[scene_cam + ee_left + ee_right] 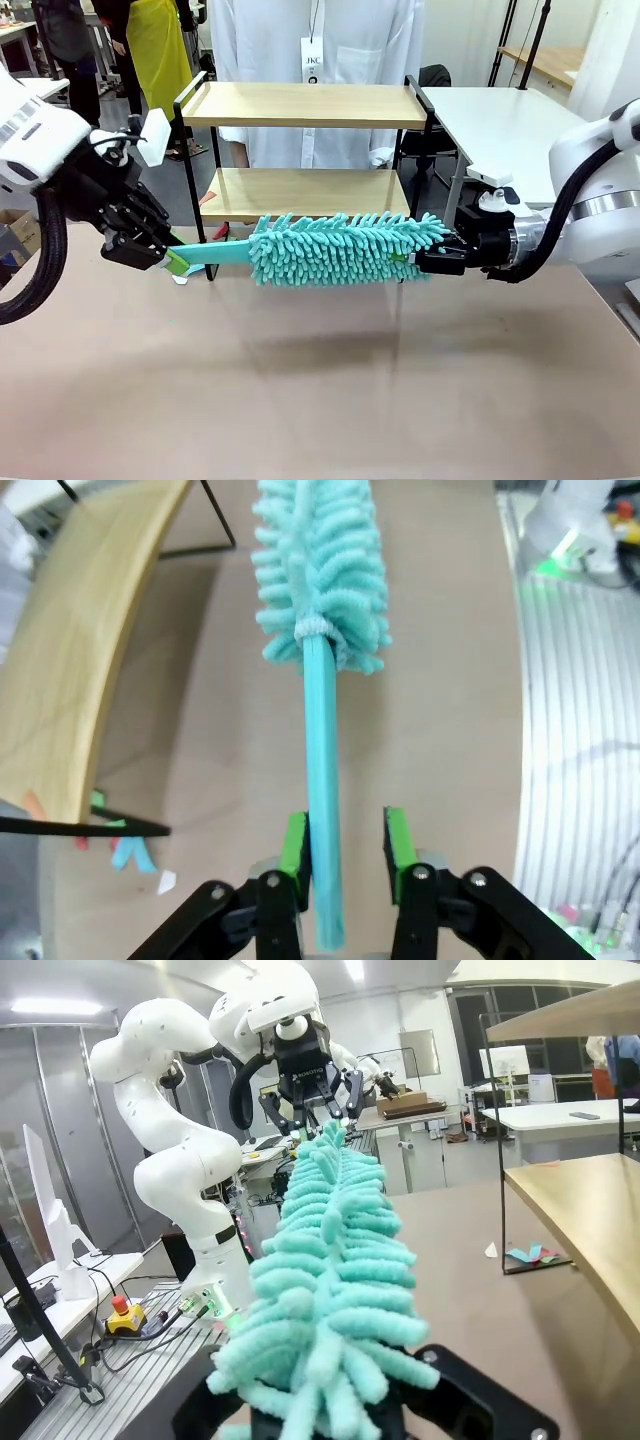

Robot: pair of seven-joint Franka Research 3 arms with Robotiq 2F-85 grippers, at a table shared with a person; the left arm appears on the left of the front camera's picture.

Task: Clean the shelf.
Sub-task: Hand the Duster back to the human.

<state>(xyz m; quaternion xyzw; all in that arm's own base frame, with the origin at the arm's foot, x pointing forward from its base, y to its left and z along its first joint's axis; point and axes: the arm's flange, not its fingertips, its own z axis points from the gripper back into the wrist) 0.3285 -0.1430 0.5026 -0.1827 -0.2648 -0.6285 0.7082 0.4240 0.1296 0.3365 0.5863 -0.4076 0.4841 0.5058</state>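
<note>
Shelf (pixel 300 105) stands at 12 o'clock on the far side of the table (pixel 320 380), upright, upper board bare, an orange scrap at the left end of the lower board; a person stands behind it. Duster (pixel 340 248) hangs level in front of the lower board, between the two arms, clear of the table. Right gripper (pixel 425 262), at 3 o'clock, is clamped tight on the fluffy tip of the duster. Left gripper (pixel 345 855), at 9 o'clock, has its jaws parted around the duster's handle (pixel 322 810); the left wrist view shows one pad (pixel 295 842) against the handle and a gap to the other pad, so no grip there. Coloured scraps (pixel 128 852) lie on the table by the shelf foot. Judgement: duster is light, its head soft and yielding, so a grip in the fibres will flex and slip; the stiff, smooth handle is the better hold. Shelf looks light with a thin frame and may slide or tip if pushed hard; brush gently along the boards.
</note>
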